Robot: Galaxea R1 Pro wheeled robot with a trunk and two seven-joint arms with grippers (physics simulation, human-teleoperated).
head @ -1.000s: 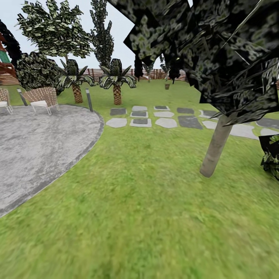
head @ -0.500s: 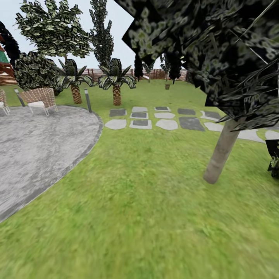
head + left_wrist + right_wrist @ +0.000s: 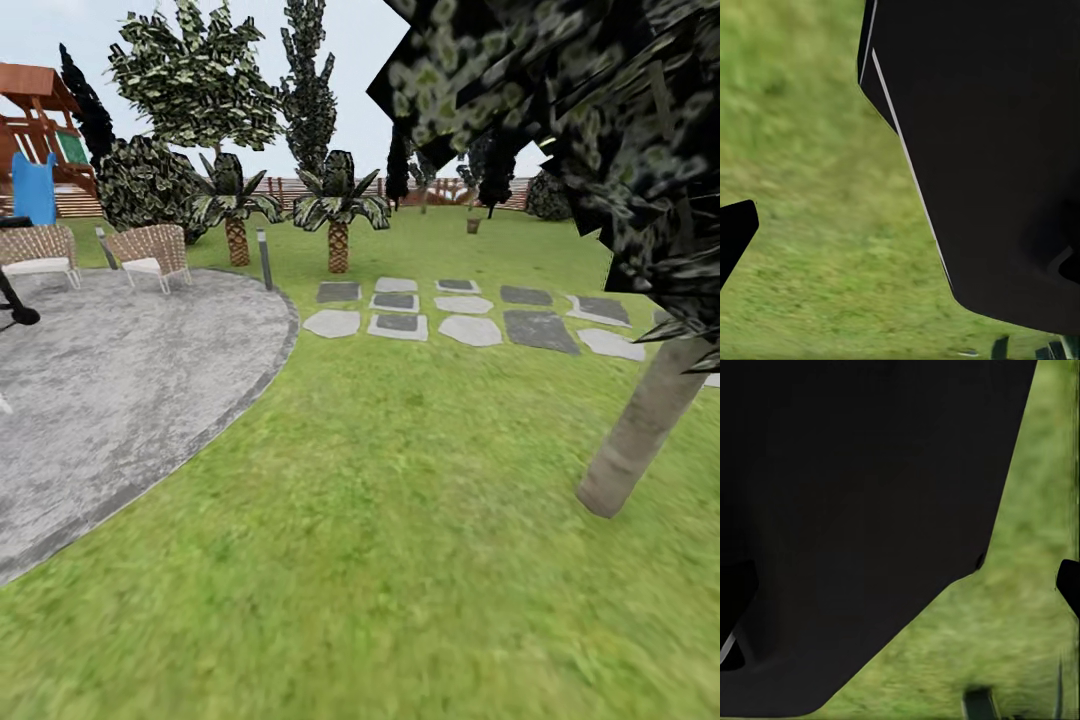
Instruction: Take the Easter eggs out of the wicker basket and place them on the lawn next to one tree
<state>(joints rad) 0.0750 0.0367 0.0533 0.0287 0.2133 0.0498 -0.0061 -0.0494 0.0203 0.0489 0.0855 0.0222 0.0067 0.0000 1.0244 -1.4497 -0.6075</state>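
Two wicker chairs (image 3: 148,255) on paved circle (image 3: 110,370) | stepping stones (image 3: 470,330) cross lawn (image 3: 380,520) | tree (image 3: 640,430) right | hand state: cannot tell

The lawn (image 3: 400,520) spreads across the garden. On it lie grey stepping stones (image 3: 470,330) in 2 rows, a curved grey gravel patch (image 3: 110,370) bearing 2 wicker chairs (image 3: 150,255), and a leaning tree trunk (image 3: 640,425) at right.

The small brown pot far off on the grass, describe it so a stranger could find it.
Start at the stepping stones crossing the lawn, then look beyond them toward the wooden fence. The small brown pot stands alone on open grass there, unlike the two squat palms farther left.
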